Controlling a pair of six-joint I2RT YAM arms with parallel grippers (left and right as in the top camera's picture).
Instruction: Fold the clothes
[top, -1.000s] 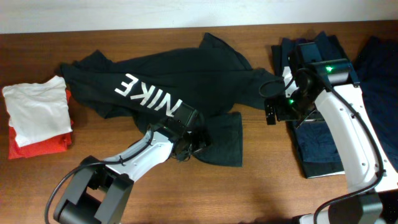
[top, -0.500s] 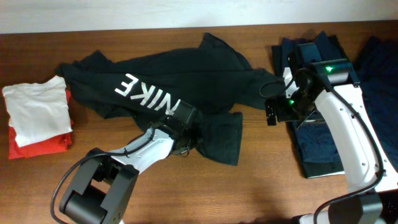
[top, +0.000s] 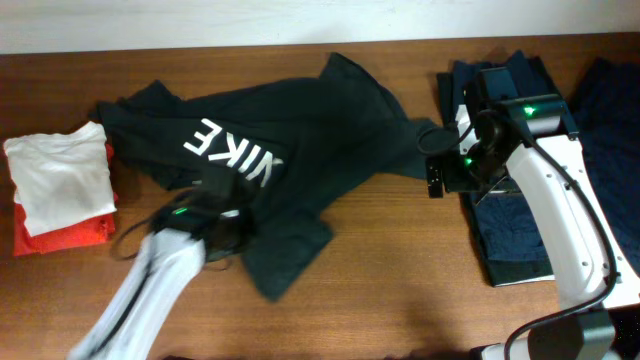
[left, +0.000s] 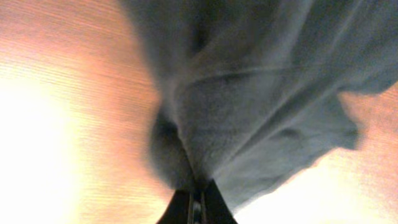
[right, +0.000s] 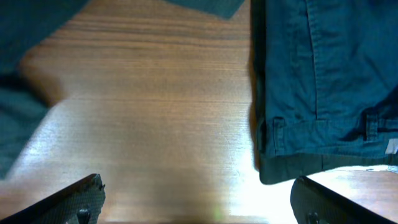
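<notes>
While left claw (left: 196, 198) clenches black T-shirt (top: 320, 130) fabric, white "NIKE" lettering (top: 232, 152) shows upside-down; right claw (right: 199, 196) released, wide.

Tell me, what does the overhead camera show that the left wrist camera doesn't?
Only overhead: the white NIKE lettering, the folded white and red pile, the right gripper beside the navy garment. Only left wrist: the left gripper shut on a fold of the black T-shirt, close up. Both: that T-shirt and the wooden table.

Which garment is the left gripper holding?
The black NIKE T-shirt: the left gripper pinches its fabric, while the navy trousers and the white and red folded pile lie ungripped.
</notes>
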